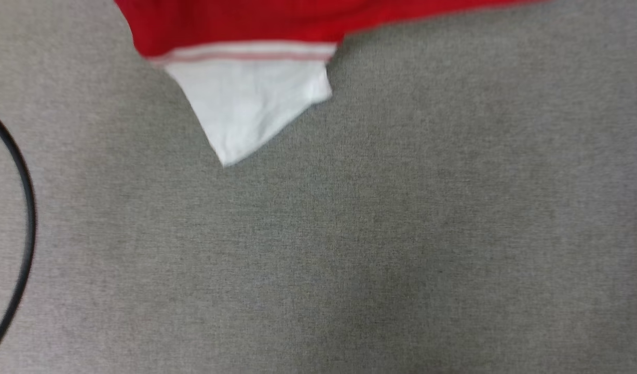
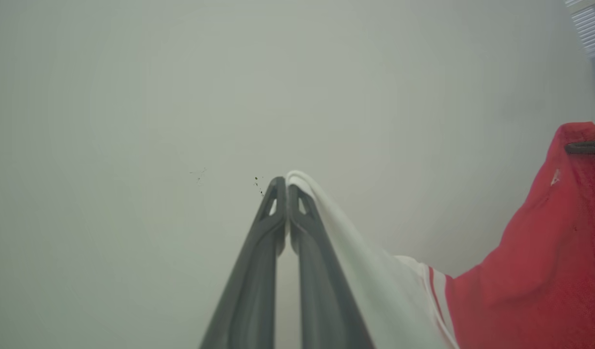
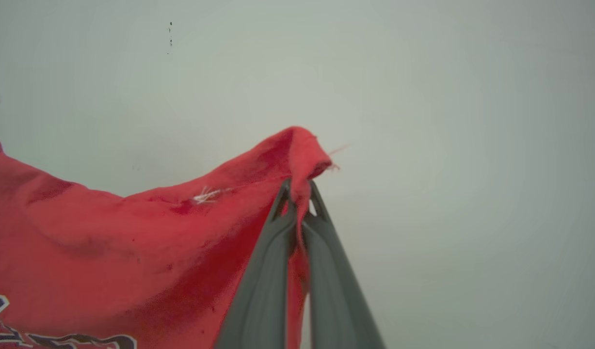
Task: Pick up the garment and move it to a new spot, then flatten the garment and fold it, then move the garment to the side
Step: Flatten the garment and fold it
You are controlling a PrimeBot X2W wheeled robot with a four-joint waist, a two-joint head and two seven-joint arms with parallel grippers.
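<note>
Hanging garment [image 1: 245, 21] clamped by left tool [image 2: 286, 186] and right tool [image 3: 299, 191], grey surface [image 1: 401, 234], pale wall [image 2: 181, 97]

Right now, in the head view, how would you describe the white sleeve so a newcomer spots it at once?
The grey surface spans the head view, with the red garment along its top edge. Under the garment's striped trim, left of centre, the sleeve tapers down to a point. It is the one plain white patch; the cable at far left is black.

Grey woven surface [image 1: 349, 234] lay flat, thin black cable [image 1: 31, 218] curved on it at the left edge, garment [image 1: 245, 21] at the top edge, contact with the surface unclear.
</note>
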